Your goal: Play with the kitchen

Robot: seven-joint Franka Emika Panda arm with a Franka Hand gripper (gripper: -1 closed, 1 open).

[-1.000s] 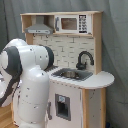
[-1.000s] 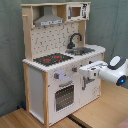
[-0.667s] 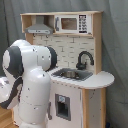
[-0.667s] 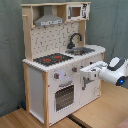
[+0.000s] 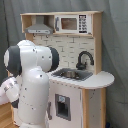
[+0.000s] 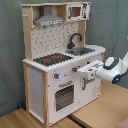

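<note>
Since a second ago, our arm (image 5: pixel 31 85) has clearly shifted. We hover the fingers (image 6: pixel 89 71) at the front of the kitchen (image 6: pixel 57 62) on the desk (image 6: pixel 95 112); their opening we cannot tell. We should approach slowly and squarely.

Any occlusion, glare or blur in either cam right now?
In the first exterior view, the white robot arm fills the left foreground and hides the stovetop side of the white and light-wood toy kitchen; lighting is even, no glare. In the second exterior view, the black stovetop with red burners is unobstructed, soft shadow under the grey hood, overall slightly soft.
</note>
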